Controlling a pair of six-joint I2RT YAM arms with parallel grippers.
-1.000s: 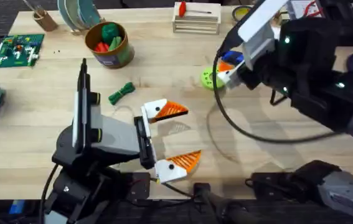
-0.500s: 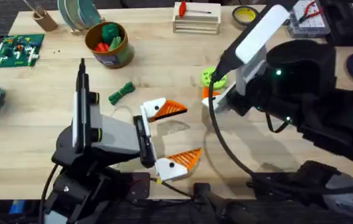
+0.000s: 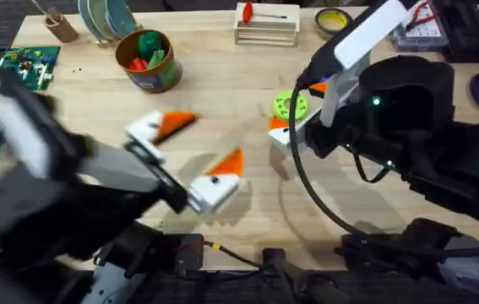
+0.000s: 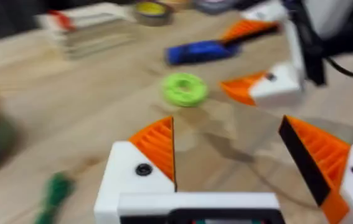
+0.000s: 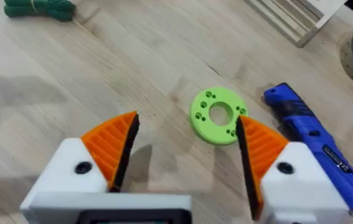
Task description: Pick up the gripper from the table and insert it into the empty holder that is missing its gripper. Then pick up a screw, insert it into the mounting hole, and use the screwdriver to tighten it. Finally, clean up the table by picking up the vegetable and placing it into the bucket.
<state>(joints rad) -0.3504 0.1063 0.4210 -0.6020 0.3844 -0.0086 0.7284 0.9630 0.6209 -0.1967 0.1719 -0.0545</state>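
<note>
My right gripper is spread wide with nothing between its orange pads, hanging low over the table just short of the green ring disc, and the screwdriver lies beside that disc, close to one fingertip. My left gripper is likewise wide open and empty, out over the middle of the table; in the overhead view it sits at with its arm blurred. From the left wrist camera I can see the vegetable lying on the wood near my fingers, and the right wrist camera shows it too, well apart from that gripper. The bucket stands toward the far left with toy pieces already inside. I cannot find a loose orange wedge or a bare holder, so I judge the assembly steps are not what is in hand; this looks like the approach to a pickup. Next, I'd bring the left gripper down around the vegetable and close, keeping the right arm clear.
</note>
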